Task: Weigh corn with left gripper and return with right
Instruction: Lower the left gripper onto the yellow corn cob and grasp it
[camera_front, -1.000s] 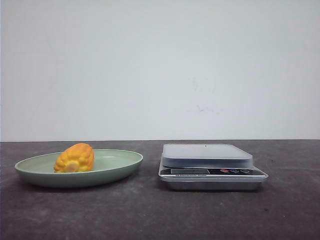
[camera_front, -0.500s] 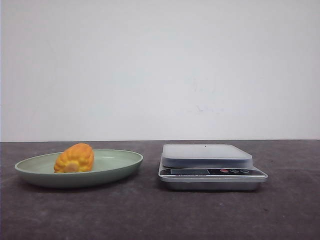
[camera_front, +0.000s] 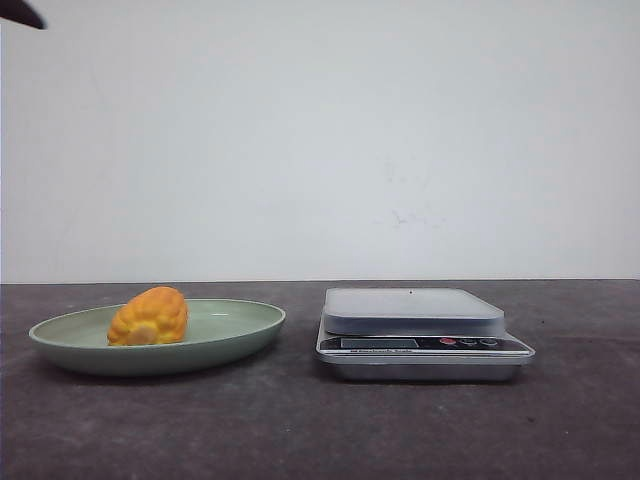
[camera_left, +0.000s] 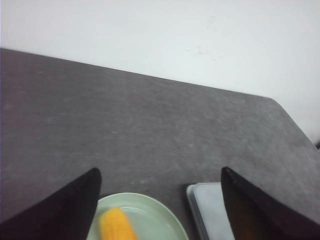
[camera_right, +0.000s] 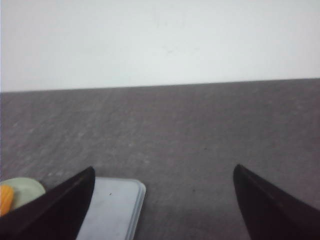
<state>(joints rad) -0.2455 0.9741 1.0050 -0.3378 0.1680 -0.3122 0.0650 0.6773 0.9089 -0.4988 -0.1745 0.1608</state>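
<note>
- Front view: 1 corn (camera_front: 149, 316) lies on its side inside 1 green plate (camera_front: 240, 335), left of 1 scale (camera_front: 423, 335). Scale platform bare. Plate and scale near each other, not touching. A dark tip, probably part of my left arm, shows at the top-left corner.
- Left wrist view: my left gripper (camera_left: 160, 210) has jaws wide apart, nothing between them. It hangs above the table w/ corn and plate rim below, scale corner alongside.
- Right wrist view: my right gripper (camera_right: 162, 207) has jaws apart too, empty. Scale platform and a sliver of plate + corn visible.
- Progress, my judgement: nothing done yet. Remaining: left pick, place on scale, release; then right pick, return to plate.
</note>
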